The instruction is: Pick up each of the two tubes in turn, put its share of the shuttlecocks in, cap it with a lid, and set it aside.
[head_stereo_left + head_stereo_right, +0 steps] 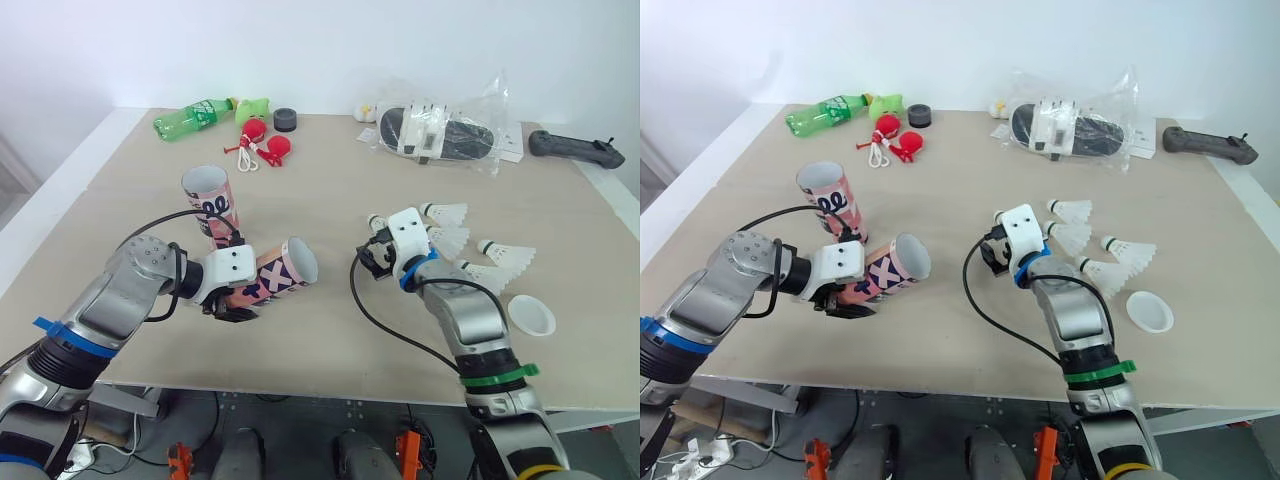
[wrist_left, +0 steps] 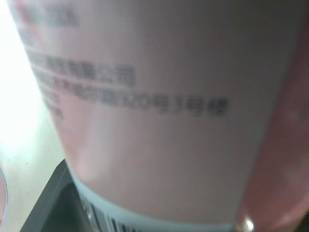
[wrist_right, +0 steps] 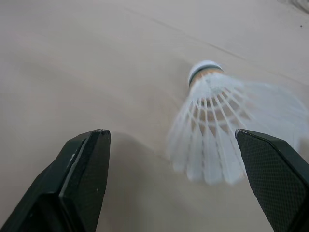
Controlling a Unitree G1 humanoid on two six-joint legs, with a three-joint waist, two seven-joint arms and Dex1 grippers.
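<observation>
Ok so your left gripper (image 1: 235, 310) is clamped on the closed end of the pink tube (image 1: 275, 272). The tube is tipped nearly flat with its open mouth facing across toward the right gripper (image 1: 372, 258), so that half looks sorted. The right one is spread wide and holding nothing, hovering low over a shuttlecock (image 3: 212, 130) lying on the table (image 3: 96, 58). Thing to watch: in the right wrist view the shuttlecock isn't centred between the fingers (image 3: 82, 179). The feather skirt sits right up by one fingertip with a big gap to the other, and the cork points away from the tips. I'd slide the wrist sideways first so the bird is in the middle, then come down and close gently. Aim nearer the cork where the feathers are stiffer, since squeezing the wide end of the skirt will probably crush it or make it squirt out. Once you've got it, I reckon cork-first into the mouth is the way, with the tube mouth tilted up a touch so nothing rolls back out. The other shuttlecocks (image 1: 505, 255) lie just beyond the right fingers, with the white lid (image 1: 530, 314) past them. The second tube (image 1: 208, 200) stands upright just behind the left fingers, so don't bump it.
</observation>
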